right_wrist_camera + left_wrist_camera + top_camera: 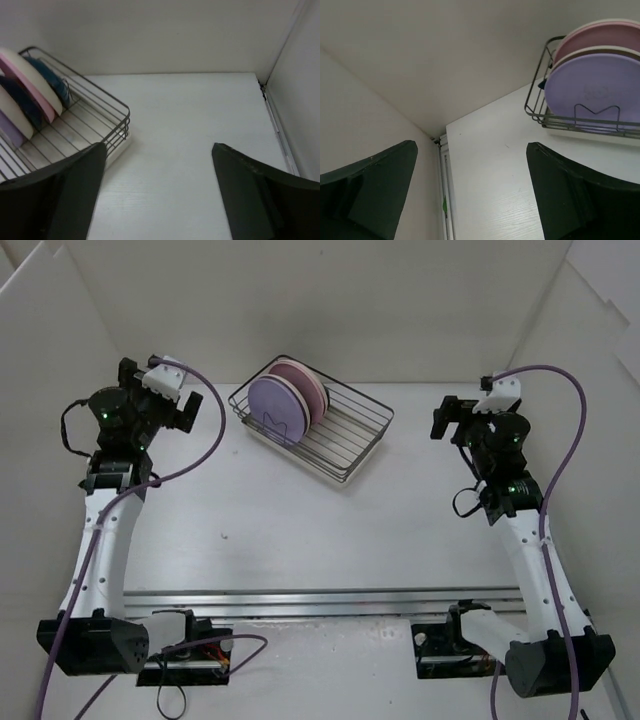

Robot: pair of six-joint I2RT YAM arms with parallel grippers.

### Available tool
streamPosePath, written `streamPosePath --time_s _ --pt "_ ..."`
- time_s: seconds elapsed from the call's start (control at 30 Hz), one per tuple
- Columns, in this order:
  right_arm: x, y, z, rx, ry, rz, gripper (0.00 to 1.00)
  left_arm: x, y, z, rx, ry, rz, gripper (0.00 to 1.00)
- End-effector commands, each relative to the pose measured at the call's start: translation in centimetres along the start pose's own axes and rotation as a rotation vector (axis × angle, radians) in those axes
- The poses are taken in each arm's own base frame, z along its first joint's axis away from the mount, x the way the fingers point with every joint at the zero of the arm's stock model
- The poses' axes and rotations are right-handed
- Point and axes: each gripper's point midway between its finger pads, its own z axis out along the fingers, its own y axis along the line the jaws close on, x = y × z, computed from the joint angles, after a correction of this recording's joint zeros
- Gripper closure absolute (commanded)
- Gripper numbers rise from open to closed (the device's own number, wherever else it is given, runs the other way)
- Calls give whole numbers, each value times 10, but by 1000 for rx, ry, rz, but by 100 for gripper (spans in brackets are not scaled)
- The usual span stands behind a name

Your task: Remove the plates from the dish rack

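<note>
- Two arms reach over a white desk point(300, 530), one along each side, with their bases at its near edge.
- On the far left, the left end effector point(195, 410) hangs above the desk with its jaws spread wide and nothing between them. It is just left of the rack point(350, 440) and apart from it.
- On the far right, the right end effector point(443, 422) also has its jaws spread wide and grips nothing. It points toward the back wall and is well apart from the rack.
- The rack is a dark wire basket on the far middle of the desk. It sits at an angle to the back wall, between the two end effectors and nearer the left one.
- All the plates stand on edge in the zigzag divider, grouped at the rack's left end.
- The lavender plate point(275, 408) leads the row and faces the near left. In the left wrist view, a zigzag wire crosses its lower face.
- The cream plate point(14, 115) stands directly behind the lavender one, and little more than its rim shows.
- One dark blue plate point(22, 100) sits between the cream plate and the pink plate point(308, 390).
- A second dark blue plate point(52, 77) closes the row behind the pink one. It is seen only in the right wrist view.
- The overlap hides whether more plates stand in the row.
- One purple cable point(215, 440) loops from each wrist, and a metal rail point(320, 598) runs across the desk's near edge.
</note>
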Motion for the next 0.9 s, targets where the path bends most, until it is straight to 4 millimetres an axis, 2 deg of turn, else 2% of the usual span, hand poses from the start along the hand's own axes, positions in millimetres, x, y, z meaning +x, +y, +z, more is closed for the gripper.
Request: streamPosePath --time_s 0.0,0.03,0.07,0.1,0.13,0.17,0.2,0.23,0.3,0.33,0.4,0.47,0.5,0.57,0.6,0.63,0.67,0.7,0.73,0.77,0.87 --pt "10 28 1 -163 118 -38 9 14 -57 1 371 120 75 7" --pt "1 33 1 -181 120 -24 32 17 -69 9 420 127 90 41" --pt "7 35 1 -188 159 -22 48 7 -70 14 427 106 119 53" --pt "7 38 4 -191 171 -25 50 16 -76 26 447 128 143 61" --pt "10 36 6 -171 187 -29 47 11 -86 33 474 111 224 63" --pt "14 38 6 -164 205 -33 43 7 -84 41 457 108 270 57" --pt "21 44 8 -173 223 -48 37 17 -90 53 471 124 292 56" --pt "24 49 8 -177 231 -57 36 10 -85 65 445 80 331 56" --pt "34 63 7 -224 252 -61 36 13 -92 84 452 27 343 52" --pt "38 66 8 -235 259 -59 36 -1 -86 97 406 -49 358 41" --pt "44 77 7 -261 264 -44 35 -1 -89 117 389 -97 336 34" --pt "49 84 6 -278 272 -40 35 -13 -91 128 396 -151 316 33" --pt "52 87 5 -279 281 -34 35 -1 -99 139 429 -132 296 34" --pt "58 92 2 -285 292 -33 35 -3 -108 154 478 -140 244 34" --pt "60 91 2 -278 294 -35 35 5 -108 158 492 -115 216 37" --pt "63 92 1 -279 299 -38 35 6 -111 162 508 -112 197 38" --pt "62 94 -1 -282 296 -41 35 -4 -115 166 535 -144 187 39" --pt "66 95 -2 -280 302 -46 35 9 -117 174 553 -131 163 40" --pt "67 94 -2 -278 305 -46 35 1 -117 174 559 -155 158 40" --pt "67 95 -4 -280 307 -46 35 6 -123 179 579 -157 142 41" --pt "72 101 -6 -298 323 -45 35 2 -120 192 545 -195 110 43"
